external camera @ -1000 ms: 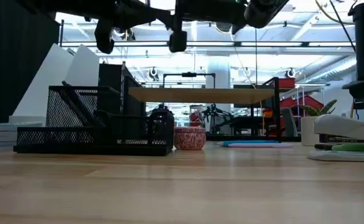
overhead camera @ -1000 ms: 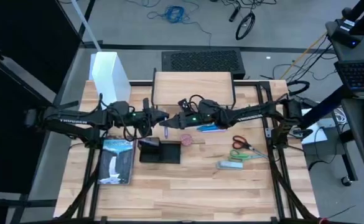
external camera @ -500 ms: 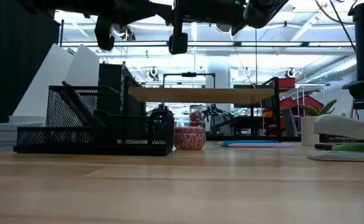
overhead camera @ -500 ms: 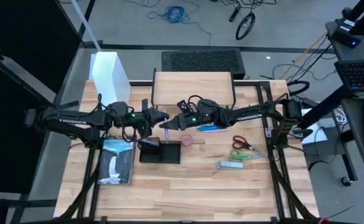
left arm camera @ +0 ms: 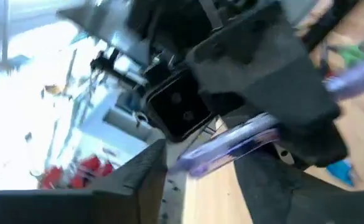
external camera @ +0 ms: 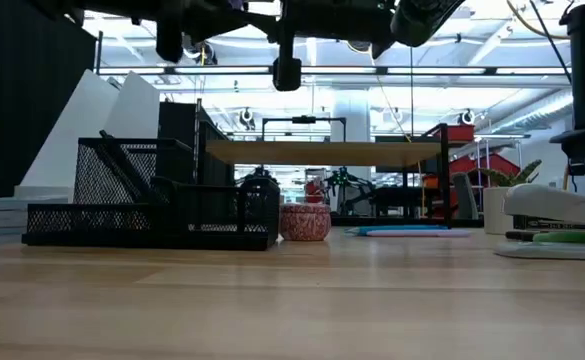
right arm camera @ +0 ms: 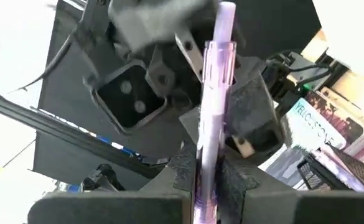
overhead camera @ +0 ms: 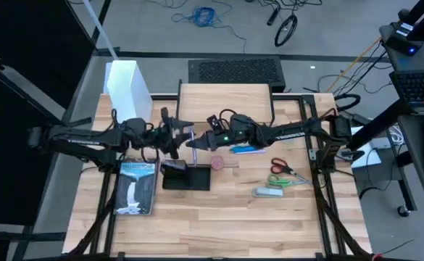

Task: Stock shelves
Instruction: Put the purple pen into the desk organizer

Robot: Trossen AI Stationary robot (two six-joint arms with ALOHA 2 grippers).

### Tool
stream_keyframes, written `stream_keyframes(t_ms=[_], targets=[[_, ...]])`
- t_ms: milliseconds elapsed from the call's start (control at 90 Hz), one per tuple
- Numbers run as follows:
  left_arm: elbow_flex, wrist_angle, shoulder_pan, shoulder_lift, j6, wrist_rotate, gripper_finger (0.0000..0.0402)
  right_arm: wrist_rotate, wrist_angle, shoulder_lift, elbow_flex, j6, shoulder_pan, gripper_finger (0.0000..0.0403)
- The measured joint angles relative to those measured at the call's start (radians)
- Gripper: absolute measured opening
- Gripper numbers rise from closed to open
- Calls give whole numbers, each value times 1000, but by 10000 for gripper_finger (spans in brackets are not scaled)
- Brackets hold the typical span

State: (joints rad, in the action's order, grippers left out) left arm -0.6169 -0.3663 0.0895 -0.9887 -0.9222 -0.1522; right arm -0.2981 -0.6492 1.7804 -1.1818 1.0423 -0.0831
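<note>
Looking down on a pale wood-plank worktop (overhead camera: pixel 219 217) in an open workshop, cables trailing over the grey floor beyond. Finding the shelves (overhead camera: pixel 225 100), a low riser with a flat light-wood top on thin black metal legs, standing at the far middle of the worktop, beside a tall white file box (overhead camera: pixel 128 90). Meeting just in front of the riser, raised above a black mesh organizer tray (overhead camera: pixel 186 176): both arms nose to nose. Pinching a slim translucent purple pen (right arm camera: pixel 211 106) in the right tool (overhead camera: pixel 196 143), fingers pressed tight on its barrel. Facing it with the left tool (overhead camera: pixel 188 134), fingers spread, one to either side of the pen in the left wrist view but not gripping it.

Judging the step as a handover of the pen between arms, partway through. Calling next for drawing the open left fingers clear of the barrel, then carrying the pen off with the right grip kept firm. Risking otherwise a pen dropping onto the tray below. Placing on the riser not yet done.
</note>
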Motion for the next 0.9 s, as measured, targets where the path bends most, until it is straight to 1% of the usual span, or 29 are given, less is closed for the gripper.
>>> stream_keyframes(t_ms=[122, 211, 322, 489, 556, 600, 667, 756, 833, 900], targets=[[0, 67, 0, 57, 176, -6, 195, -5, 1, -2, -1, -98, 1, 15], [0, 151, -1, 107, 322, -4, 196, 9, 6, -2, -1, -208, -1, 15], [0, 243, -2, 156, 519, -3, 197, 46, 33, -1, -1, -380, 2, 15], [0, 390, -7, 229, 833, 11, 197, 144, 51, 7, -1, -637, 14, 15], [0, 470, -7, 265, 987, 31, 197, 175, 50, 23, -1, -716, 22, 15], [0, 521, -7, 290, 1062, 49, 197, 195, 43, 41, -1, -758, 28, 15], [0, 599, -7, 325, 1125, 71, 197, 221, 25, 71, -1, -804, 37, 15], [0, 665, -7, 362, 1169, 77, 197, 242, -40, 129, -1, -847, 48, 15], [-1, 687, -7, 386, 1175, 75, 197, 247, -95, 191, -15, -874, 53, 15], [-1, 690, -7, 397, 1161, 72, 197, 248, -104, 242, -47, -892, 57, 15]])
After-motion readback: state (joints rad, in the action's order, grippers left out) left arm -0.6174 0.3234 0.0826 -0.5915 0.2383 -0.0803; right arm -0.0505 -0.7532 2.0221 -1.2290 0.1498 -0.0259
